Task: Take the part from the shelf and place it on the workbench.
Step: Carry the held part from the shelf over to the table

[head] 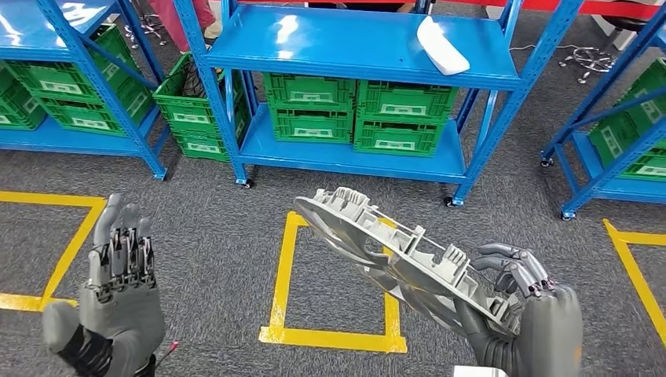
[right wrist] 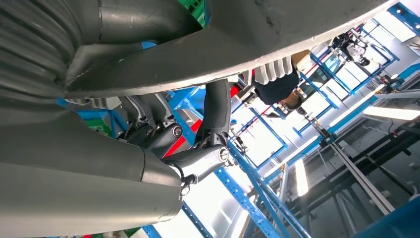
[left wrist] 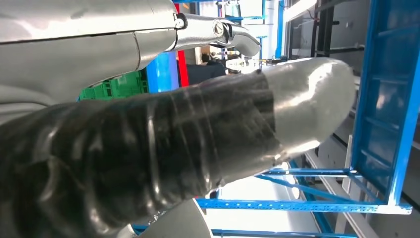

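My right hand grips one end of a long grey ribbed cast part, which slants up and to the left over the floor at lower right of the head view. In the right wrist view the part lies across the hand, whose fingers curl around it. My left hand is raised at lower left, palm facing me, fingers straight up and apart, holding nothing. Its taped thumb looms large in the left wrist view.
A blue shelf rack stands ahead with a white part on its upper board and green crates below. More racks with crates flank it. Yellow floor tape marks a square in front of me.
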Robot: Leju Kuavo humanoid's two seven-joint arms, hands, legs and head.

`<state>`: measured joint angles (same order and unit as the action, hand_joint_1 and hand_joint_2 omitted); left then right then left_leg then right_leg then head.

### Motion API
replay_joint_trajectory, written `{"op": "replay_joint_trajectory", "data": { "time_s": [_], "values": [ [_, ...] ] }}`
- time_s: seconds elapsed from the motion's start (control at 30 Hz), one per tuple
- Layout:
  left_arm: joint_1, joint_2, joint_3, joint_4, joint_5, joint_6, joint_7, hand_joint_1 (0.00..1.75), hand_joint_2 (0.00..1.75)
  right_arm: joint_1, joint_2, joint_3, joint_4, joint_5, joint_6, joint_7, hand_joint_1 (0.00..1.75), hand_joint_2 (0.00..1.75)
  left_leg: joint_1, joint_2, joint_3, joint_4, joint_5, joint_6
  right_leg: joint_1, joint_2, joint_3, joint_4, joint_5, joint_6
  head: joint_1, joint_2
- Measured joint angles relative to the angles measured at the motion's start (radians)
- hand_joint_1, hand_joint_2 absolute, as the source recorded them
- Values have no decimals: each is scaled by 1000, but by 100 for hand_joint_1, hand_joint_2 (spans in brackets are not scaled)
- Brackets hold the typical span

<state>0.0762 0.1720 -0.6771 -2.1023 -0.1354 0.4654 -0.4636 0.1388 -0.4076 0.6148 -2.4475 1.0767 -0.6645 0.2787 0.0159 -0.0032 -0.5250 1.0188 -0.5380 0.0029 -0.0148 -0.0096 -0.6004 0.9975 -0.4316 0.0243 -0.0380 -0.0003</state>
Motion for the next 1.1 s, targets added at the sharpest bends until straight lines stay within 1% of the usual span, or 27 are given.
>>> {"op": "replay_joint_trajectory", "data": {
  "time_s": [0.03,0.1,0.13,0.17,0.2,0.23,0.27,0.3,0.33,0.37,0.4,0.47,0.5,0.53,0.6,0.63,0.67,0.7,0.73,0.8,0.83,0.87,0.9,0.97,1.0,1.03,1.1],
  "values": [
    [1,1,0,0,0,1,-1,0,0,2,0,1,0,1,-2,0,175,175,-3,-1,10,-22,1,7,0,0,-3,2,4,6,0,0],
    [4,2,-1,1,0,2,-3,0,0,4,0,3,1,3,-5,-1,175,175,-7,-3,4,-24,10,22,-2,0,-6,-1,13,20,3,0],
    [5,2,-1,1,0,2,-4,0,0,5,0,3,2,4,-7,-1,175,175,-6,-2,4,-26,17,30,-4,1,-10,1,12,26,4,0],
    [5,2,-1,2,0,3,-6,0,0,7,0,4,2,4,-9,-1,175,175,-5,-1,3,-28,25,38,-5,2,-20,16,-3,32,8,0],
    [6,2,-2,2,0,4,-7,0,0,8,0,5,2,5,-12,-1,175,175,-3,0,1,-30,34,45,-6,3,-35,50,-32,35,13,0],
    [7,2,-2,2,1,4,-8,0,0,10,0,6,2,6,-14,-2,175,175,-2,0,-3,-30,41,49,-6,4,-56,104,-73,38,21,0],
    [8,2,-2,2,1,4,-9,0,0,10,0,7,3,7,-15,-2,175,175,-4,1,-14,-28,47,52,-6,4,-80,176,-116,40,29,0],
    [10,2,-2,2,1,4,-9,0,0,11,0,8,4,7,-16,-2,175,175,-5,1,-24,-26,53,53,-6,4,-97,241,-148,41,35,0],
    [11,2,-2,3,1,4,-9,0,0,12,0,9,6,8,-16,-2,175,175,-7,1,-34,-23,58,53,-6,4,-102,281,-163,41,40,0],
    [12,2,-2,3,1,4,-9,0,0,12,0,10,7,8,-16,-2,175,175,-8,0,-44,-19,62,52,-5,4,-90,282,-161,39,44,0],
    [13,2,-2,3,1,4,-9,0,0,13,0,11,8,8,-16,-2,175,175,-10,-1,-50,-16,65,52,-4,4,-57,239,-142,35,48,0],
    [13,2,-2,3,1,4,-9,0,0,12,0,14,9,9,-16,-2,175,175,-12,-2,-59,-12,71,47,2,4,34,91,-100,20,56,0],
    [13,2,-2,3,1,4,-9,0,0,12,0,15,9,10,-16,-2,175,175,-13,-2,-63,-10,75,43,5,4,68,34,-87,13,57,0],
    [13,3,-2,3,1,4,-9,0,0,12,0,16,9,10,-17,-2,175,175,-13,-1,-67,-10,80,37,9,4,85,1,-82,6,58,0],
    [14,3,-3,3,1,4,-9,0,0,13,0,17,9,11,-17,-2,175,175,-12,1,-74,-11,92,24,13,4,85,-7,-72,-2,57,0],
    [14,3,-3,3,1,4,-9,0,0,13,0,18,9,11,-18,-2,175,175,-11,1,-78,-10,93,18,11,3,83,-12,-64,-7,56,0],
    [14,3,-3,3,1,4,-9,0,0,13,0,18,9,11,-18,-2,175,175,-11,1,-85,-1,83,12,9,2,81,-18,-56,-13,54,0],
    [15,4,-3,3,1,5,-9,0,0,13,0,19,9,11,-18,-2,175,175,-10,0,-99,27,59,7,6,0,77,-23,-47,-18,50,0],
    [15,4,-3,3,1,5,-9,0,0,12,0,19,9,11,-18,-2,175,175,-9,0,-120,75,24,2,4,-1,72,-26,-40,-21,44,0],
    [15,5,-3,4,1,5,-9,0,0,13,0,19,10,12,-18,-2,175,175,-6,0,-167,203,-49,-8,4,-2,53,-24,-28,-25,33,0],
    [16,6,-3,4,1,6,-9,0,0,13,0,19,11,12,-18,-2,175,175,-4,0,-179,247,-69,-11,4,-2,42,-22,-22,-24,29,0],
    [16,6,-3,5,1,6,-10,0,0,13,0,19,12,13,-18,-2,175,175,-3,1,-172,256,-71,-13,4,-2,31,-20,-16,-23,25,0],
    [16,7,-3,5,1,7,-10,0,0,14,0,19,14,13,-18,-2,175,175,-3,1,-145,226,-58,-12,4,-1,22,-17,-10,-21,20,0],
    [15,7,-3,5,1,7,-11,0,0,15,0,19,15,13,-18,-4,175,175,-2,2,-48,83,-19,-7,4,0,7,-9,-1,-14,10,0],
    [14,7,-3,5,1,8,-12,0,0,15,0,19,15,13,-18,-5,175,175,-3,1,-9,22,-6,-1,5,1,2,-4,2,-9,6,0],
    [14,7,-4,5,1,8,-14,0,0,16,0,19,14,12,-18,-7,175,175,-5,1,15,-17,-2,6,6,1,-1,-1,5,-3,5,0],
    [14,7,-4,5,1,8,-17,0,0,18,0,19,15,9,-18,-11,175,175,-10,-1,18,-30,4,23,5,1,-3,-1,13,9,8,0]
  ]
}}
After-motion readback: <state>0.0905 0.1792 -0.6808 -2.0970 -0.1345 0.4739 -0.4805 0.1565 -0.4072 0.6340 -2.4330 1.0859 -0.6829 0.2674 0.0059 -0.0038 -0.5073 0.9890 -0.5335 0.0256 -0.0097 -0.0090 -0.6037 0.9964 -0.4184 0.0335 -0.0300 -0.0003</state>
